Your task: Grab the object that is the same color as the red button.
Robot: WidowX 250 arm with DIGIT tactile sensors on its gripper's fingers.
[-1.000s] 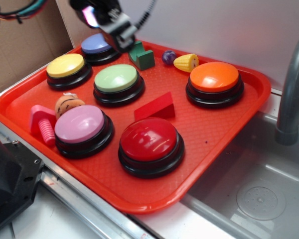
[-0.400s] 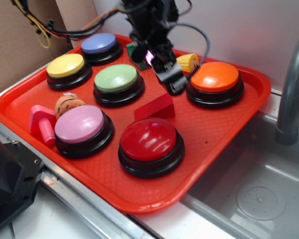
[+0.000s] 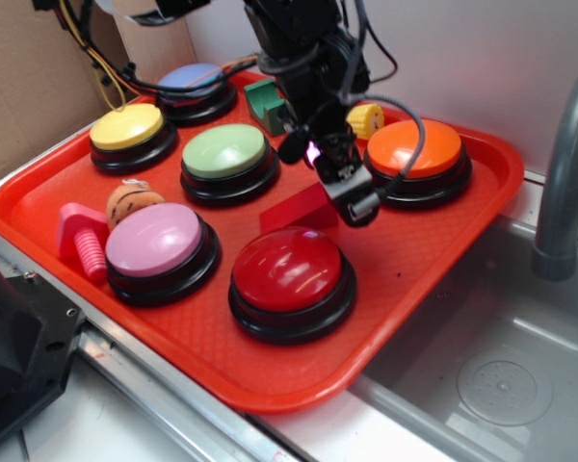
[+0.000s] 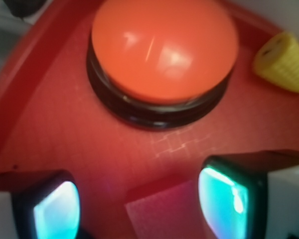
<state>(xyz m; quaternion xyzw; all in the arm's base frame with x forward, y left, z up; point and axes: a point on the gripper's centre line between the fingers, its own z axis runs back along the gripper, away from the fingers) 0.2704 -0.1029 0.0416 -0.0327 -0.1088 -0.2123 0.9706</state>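
From the exterior view I see the gripper (image 3: 352,197) low over the tray (image 3: 433,250), covering the right end of the wedge (image 3: 294,207), which lies at 12 o'clock from the red button (image 3: 291,269) and at 8 o'clock from the orange button (image 3: 414,149).

On the wrist view, my fingers (image 4: 229,196) are spread apart, released, the wedge (image 4: 164,211) between them; orange button (image 4: 164,47) at 12 o'clock, corn (image 4: 284,55) at 2.
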